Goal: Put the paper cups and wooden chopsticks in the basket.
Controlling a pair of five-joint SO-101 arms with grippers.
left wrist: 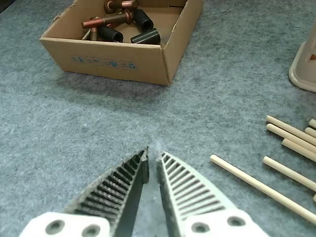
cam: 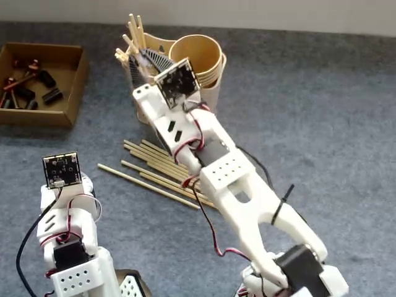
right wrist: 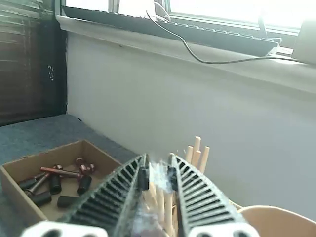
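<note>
Chopstick drop done: right gripper (right wrist: 158, 173), top centre of the high view, closing empty over the basket (cam: 213, 93), cups (cam: 197, 46) already inside. Left gripper (left wrist: 152, 163) all but closed, empty, lower left. Next, likely: move away from the basket, then fetch loose sticks (cam: 154, 173) mid-frame.

1 basket (cam: 212, 94), 1 cup stack (cam: 197, 54), 1 cardboard box (cam: 37, 117), 2 arms (cam: 241, 179) (cam: 68, 247); chopsticks (cam: 154, 170) overlap, count unclear.

White printed arms (cam: 238, 179); black servos (cam: 301, 265); red-and-black cables (cam: 204, 213).
</note>
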